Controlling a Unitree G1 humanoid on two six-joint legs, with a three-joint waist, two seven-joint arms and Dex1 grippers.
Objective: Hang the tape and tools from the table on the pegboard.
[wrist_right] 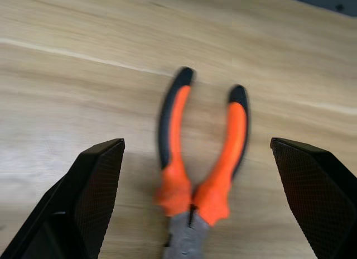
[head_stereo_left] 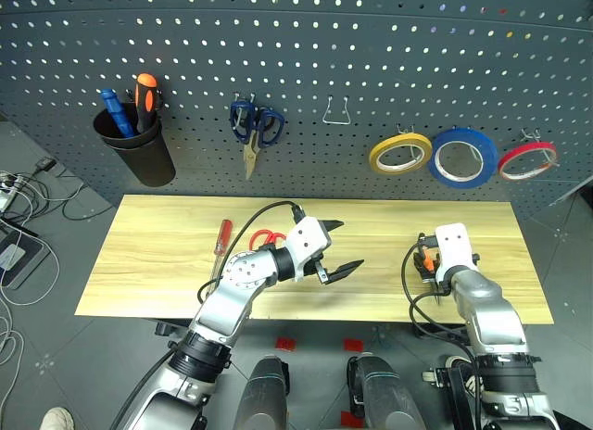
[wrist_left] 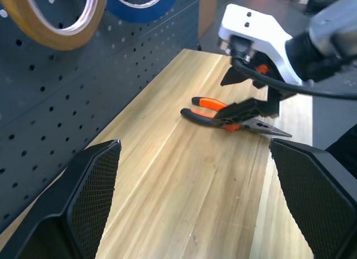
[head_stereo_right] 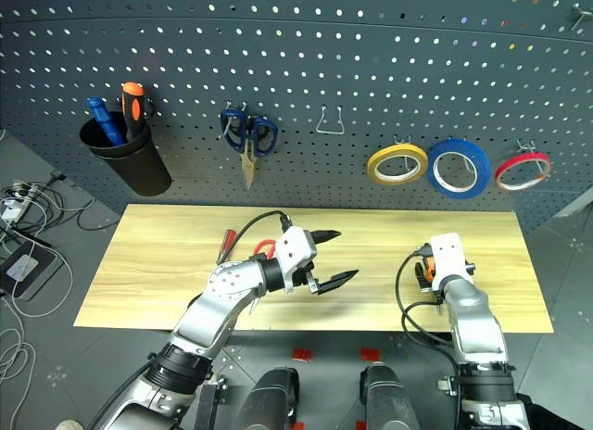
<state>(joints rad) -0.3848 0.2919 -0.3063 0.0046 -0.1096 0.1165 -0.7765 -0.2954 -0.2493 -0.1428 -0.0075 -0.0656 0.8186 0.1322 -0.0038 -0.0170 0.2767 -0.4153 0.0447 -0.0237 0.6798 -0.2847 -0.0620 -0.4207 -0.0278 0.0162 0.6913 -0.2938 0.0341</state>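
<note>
The pliers (wrist_right: 177, 183) with orange-and-black handles lie flat on the right part of the table (head_stereo_left: 157, 263). My right gripper (wrist_right: 196, 143) hangs open just above them, one finger on each side of the handles. My left gripper (head_stereo_left: 345, 245) floats open and empty over the table's middle, pointing right. The red-handled scissors (head_stereo_left: 267, 237) lie behind my left arm, partly hidden. To their left lies the slim red screwdriver (head_stereo_left: 222, 236). The yellow tape (wrist_left: 67, 42) hangs on a hook of the pegboard (head_stereo_left: 306, 59).
On the pegboard hang a black cup (head_stereo_left: 139, 147) with orange and blue screwdrivers, blue-handled scissors (head_stereo_left: 255, 126), a bare hook (head_stereo_left: 336, 112), a blue roll (head_stereo_left: 462, 178) and a thin red roll (head_stereo_left: 527, 150). Cables lie on the floor at the left.
</note>
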